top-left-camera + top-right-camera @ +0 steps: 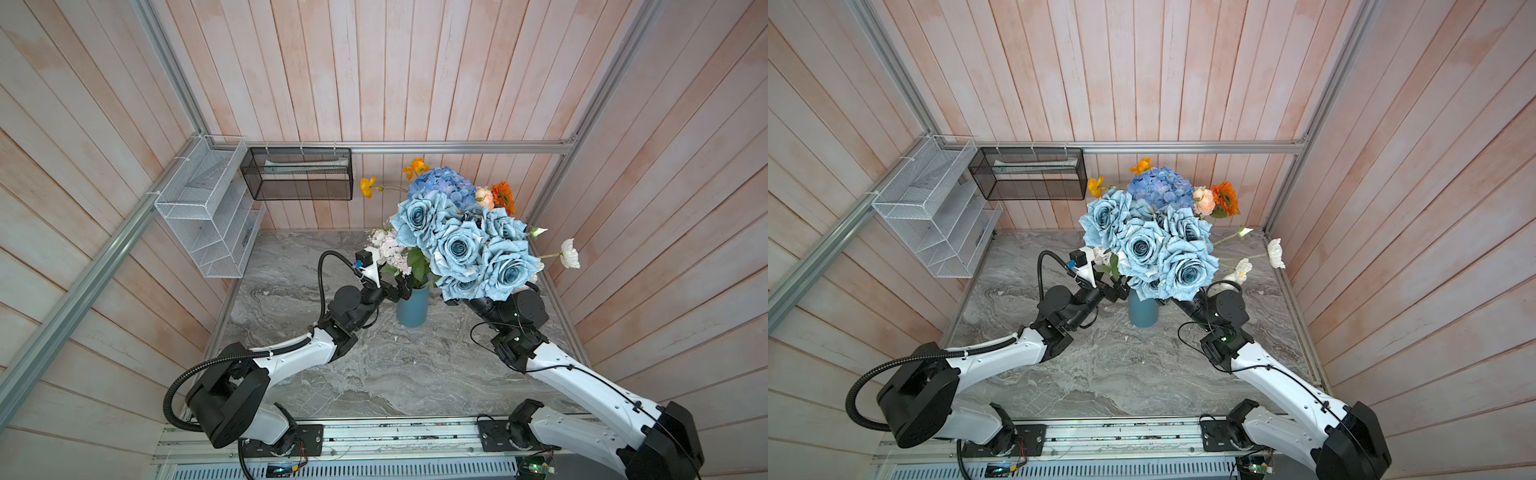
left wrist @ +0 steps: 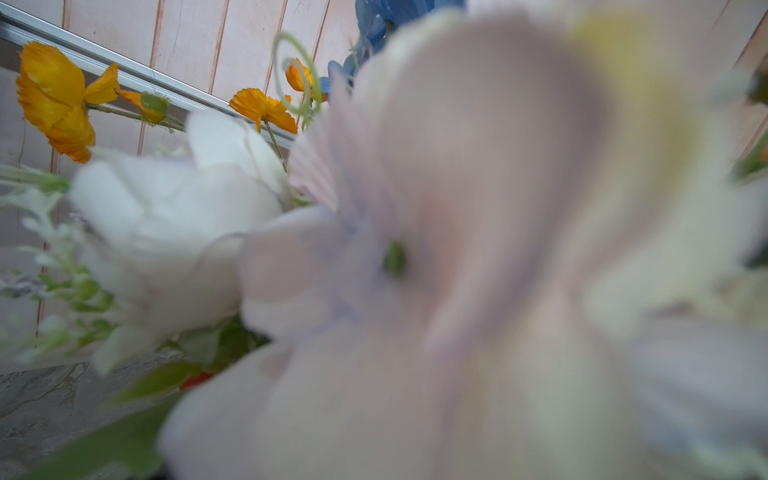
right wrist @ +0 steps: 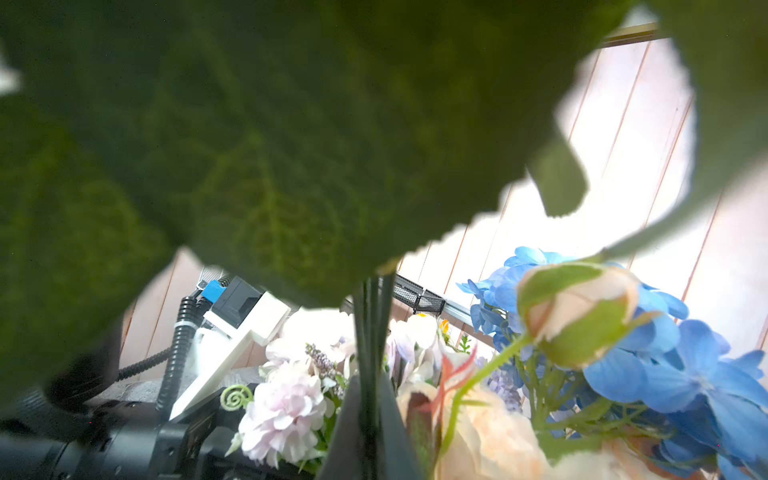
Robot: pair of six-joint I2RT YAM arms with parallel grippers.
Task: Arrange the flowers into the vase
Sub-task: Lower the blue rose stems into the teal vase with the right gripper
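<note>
Right wrist: R gripper (image 3: 370, 415) tight on stems (image 3: 371, 320)

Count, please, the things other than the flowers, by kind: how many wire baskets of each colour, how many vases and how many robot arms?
White wire basket: 1
Black wire basket: 1
Blue vase: 1
Robot arms: 2
Total: 5

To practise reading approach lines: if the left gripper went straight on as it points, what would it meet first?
Probably the leafy stems just above the blue vase, ahead of the left gripper; depth is unclear, so the pale lilac blooms might come first.
</note>
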